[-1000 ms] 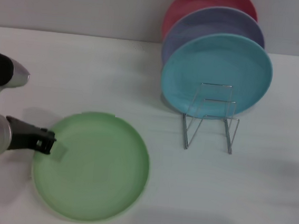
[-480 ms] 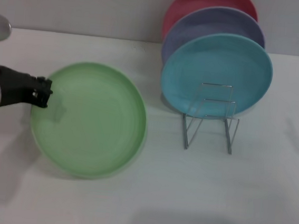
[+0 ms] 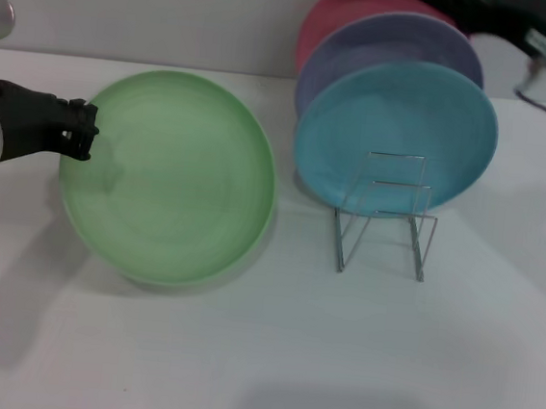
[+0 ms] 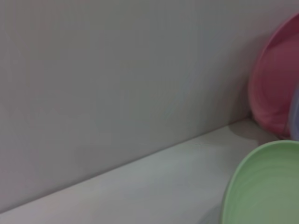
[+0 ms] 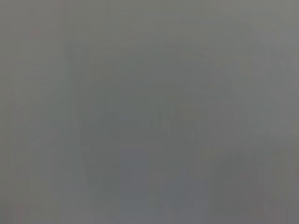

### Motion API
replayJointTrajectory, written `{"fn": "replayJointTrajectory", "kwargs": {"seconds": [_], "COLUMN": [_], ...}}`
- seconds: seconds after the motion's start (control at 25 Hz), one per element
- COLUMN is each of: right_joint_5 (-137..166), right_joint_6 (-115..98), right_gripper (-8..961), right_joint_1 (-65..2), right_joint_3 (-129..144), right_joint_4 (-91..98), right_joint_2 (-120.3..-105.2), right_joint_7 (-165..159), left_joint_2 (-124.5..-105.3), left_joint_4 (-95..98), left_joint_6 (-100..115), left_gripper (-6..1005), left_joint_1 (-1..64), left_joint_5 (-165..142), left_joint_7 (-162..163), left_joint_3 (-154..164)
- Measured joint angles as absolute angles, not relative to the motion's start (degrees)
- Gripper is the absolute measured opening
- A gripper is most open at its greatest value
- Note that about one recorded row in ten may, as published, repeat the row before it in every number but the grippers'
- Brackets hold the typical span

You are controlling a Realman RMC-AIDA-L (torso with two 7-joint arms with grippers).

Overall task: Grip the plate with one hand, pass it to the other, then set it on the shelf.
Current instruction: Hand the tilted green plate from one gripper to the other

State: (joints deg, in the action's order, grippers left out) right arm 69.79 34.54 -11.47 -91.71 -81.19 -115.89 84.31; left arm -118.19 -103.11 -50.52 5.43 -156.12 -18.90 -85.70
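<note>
Green plate [image 3: 171,177], face tilted toward the camera, hangs clamped in left gripper [image 3: 85,131] by its rim.

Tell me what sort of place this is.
Probably a lab bench staged as a dish-racking station, not a real kitchen: a bare white table against a plain wall, a wire rack with three plates standing in it, and the left gripper holding a green plate by its rim.
</note>
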Motion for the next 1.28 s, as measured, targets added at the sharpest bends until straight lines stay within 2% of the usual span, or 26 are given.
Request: {"fn": "replayJointTrajectory", "kwargs": {"seconds": [0.2, 0.52, 0.72, 1.04, 1.28], "right_joint_5": [106.26, 126.96, 129.74, 133.21, 133.29], "right_joint_6": [36.80, 53.57, 56.33, 56.79, 55.21], "right_gripper": [812, 811, 810, 810, 809], "right_joint_1": [-23.72, -38.38, -41.99, -42.94, -44.52], "right_joint_3": [-92.29, -92.09, -91.58, -91.42, -90.31], "right_joint_4": [-85.04, -78.70, -73.80, -71.86, -68.45], "right_joint_2": [-115.55, -117.29, -117.64, -118.70, -118.74], "right_joint_7": [43.30, 21.21, 19.79, 20.09, 20.71], "left_joint_2": [-118.13, -118.13, -118.20, -118.21, -118.21], "left_joint_4": [-103.14, -103.15, -103.17, -103.26, -103.06], "left_joint_6": [-50.01, -49.50, -49.42, -49.38, -49.38], "left_gripper": [39, 37, 36, 37, 36], "left_joint_1": [5.87, 6.30, 6.33, 6.57, 6.97], "left_joint_5": [-156.08, -156.09, -156.09, -155.65, -155.48], "left_joint_7": [-18.90, -18.90, -18.89, -18.86, -18.87], "left_joint_3": [-85.70, -85.37, -85.30, -85.18, -85.23]}}
